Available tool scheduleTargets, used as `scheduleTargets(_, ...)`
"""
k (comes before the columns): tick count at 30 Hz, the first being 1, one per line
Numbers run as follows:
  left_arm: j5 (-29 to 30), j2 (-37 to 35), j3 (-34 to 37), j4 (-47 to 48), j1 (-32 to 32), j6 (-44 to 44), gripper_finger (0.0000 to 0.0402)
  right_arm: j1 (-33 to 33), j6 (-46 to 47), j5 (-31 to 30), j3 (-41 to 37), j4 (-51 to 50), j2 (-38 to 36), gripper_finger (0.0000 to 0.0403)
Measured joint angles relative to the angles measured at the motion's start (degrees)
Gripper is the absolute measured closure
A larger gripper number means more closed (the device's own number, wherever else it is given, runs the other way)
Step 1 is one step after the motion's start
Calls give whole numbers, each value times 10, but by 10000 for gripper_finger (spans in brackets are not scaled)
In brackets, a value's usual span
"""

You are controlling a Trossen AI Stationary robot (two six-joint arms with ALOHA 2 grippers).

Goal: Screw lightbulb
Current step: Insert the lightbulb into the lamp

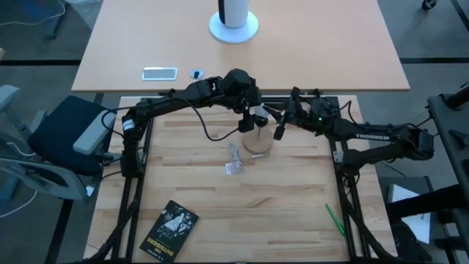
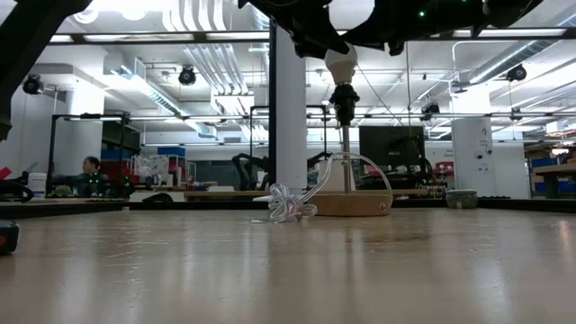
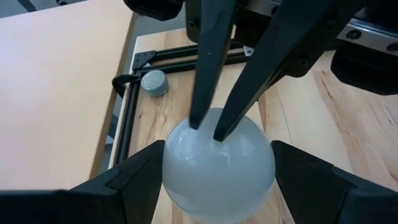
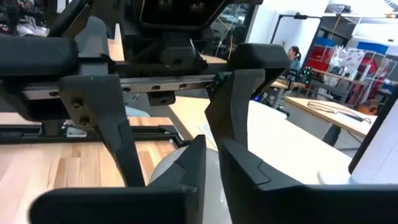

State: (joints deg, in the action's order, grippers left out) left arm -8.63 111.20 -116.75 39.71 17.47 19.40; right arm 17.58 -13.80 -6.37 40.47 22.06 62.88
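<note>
A black book [image 1: 169,231] lies near the table's front left corner, its cover reading "OUTSIDERS" under smaller words too small to make out. A bundled clear cord [image 1: 234,158] sits toward the middle of the table [image 1: 293,227], just left of the round wooden stand [image 1: 258,144], which is in the rear half. A green pen [image 1: 335,219] lies near the front right edge.

The left gripper [image 3: 214,180] reaches in from the rear left and holds the bulb [image 3: 217,165] over the stand, its two fingers closed on the sides of the white globe. From table height the bulb [image 2: 340,65] sits atop the socket [image 2: 343,97] on a thin upright rod, high above the stand's base.

The right gripper [image 1: 279,129], on an arm marked "TROSSEN" [image 1: 372,136], comes from the right rear; its thin fingers [image 3: 205,68] meet on top of the globe, nearly shut, tips touching the glass.

Beyond the rear edge, on another desk, lie a phone [image 1: 160,72], a small round cap [image 1: 196,73] and a white cylinder on a round base [image 1: 234,22]
</note>
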Motion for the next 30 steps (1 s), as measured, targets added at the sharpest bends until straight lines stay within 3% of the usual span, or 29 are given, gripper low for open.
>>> scheduleTargets(5, 4, 0, 0, -1, -1, -1, 130, 0, -1, 0, 0, -21, -5, 400)
scheduleTargets(19, 7, 0, 0, -5, -1, -48, 128, 0, -3, -8, -1, -23, -4, 402)
scheduleTargets(30, 32, -7, -3, -5, -2, -56, 87, 1, -3, -11, -2, -23, -4, 402)
